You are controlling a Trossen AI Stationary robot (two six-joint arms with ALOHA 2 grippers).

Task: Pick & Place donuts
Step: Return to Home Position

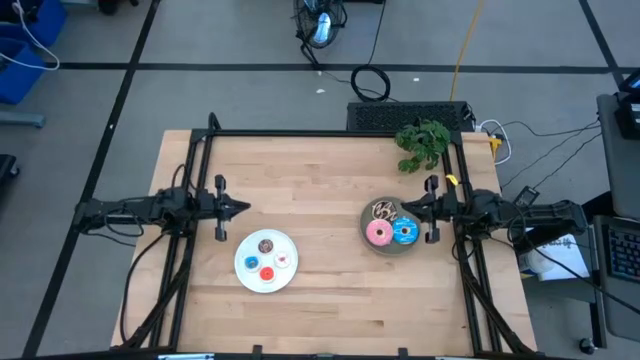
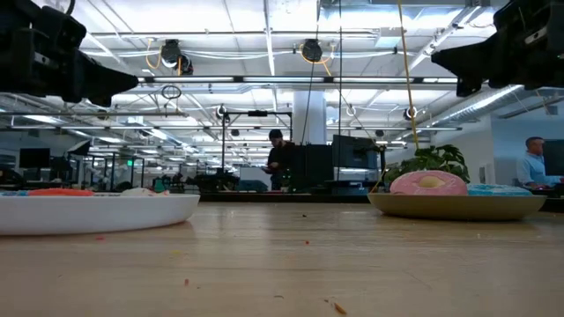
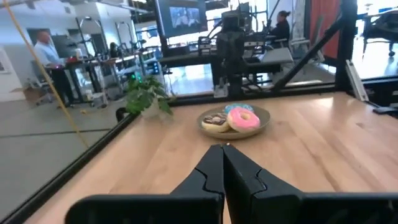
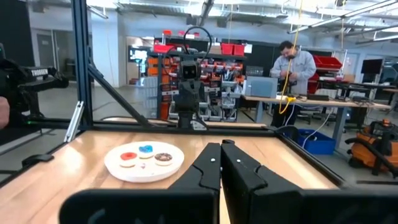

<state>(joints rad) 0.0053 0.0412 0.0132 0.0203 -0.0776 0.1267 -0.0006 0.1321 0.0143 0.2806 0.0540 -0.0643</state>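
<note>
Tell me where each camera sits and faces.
High view: overhead, straight down on the light wooden table; shows both dark arms, left claw, right claw.
Low view: table height, level across it; arms at upper corners.
Left wrist: faces round grey plate of larger toy donuts past its shut claw.
Right wrist: faces round white plate of mini toy donuts past its shut claw.
Shared: high and low both show both plates.

We see a white plate (image 1: 250, 262) and a grey plate (image 1: 392, 251) well apart on the table (image 1: 320, 190), with a leafy plant (image 1: 423, 143) at one corner.
</note>
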